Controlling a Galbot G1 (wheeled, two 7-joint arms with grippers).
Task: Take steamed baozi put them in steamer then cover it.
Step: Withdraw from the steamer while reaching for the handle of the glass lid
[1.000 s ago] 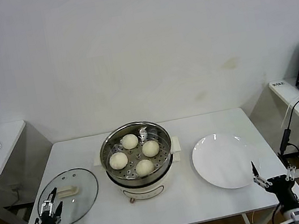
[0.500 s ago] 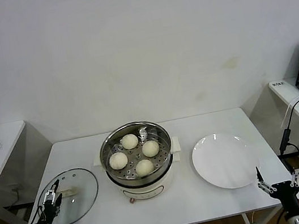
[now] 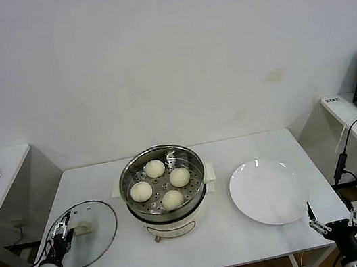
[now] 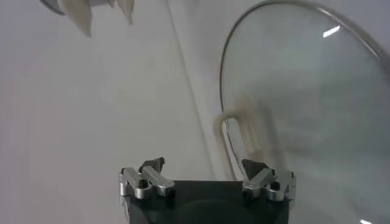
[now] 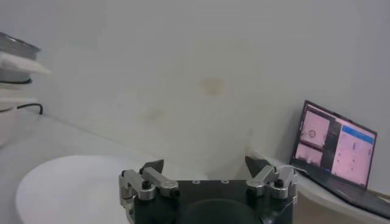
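Looking down, you saw four baozi [image 3: 161, 184] sitting in the open steamer [image 3: 165, 187] at the middle of the table [image 3: 250, 231]. The cover [image 3: 85, 232] lay flat to its left. Your left pincer [image 3: 61, 233] hung open over the cover's near edge, beside its handle [image 3: 83, 226]. Your right pincer [image 3: 333, 223] waited open at the table's near right corner, just beside a plate [image 3: 268, 190].

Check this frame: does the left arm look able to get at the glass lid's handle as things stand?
Probably yes. The left gripper hangs open at the near-left edge of the cover, whose handle lies just beyond the fingertips with nothing between them. The steamer stands apart to the right.
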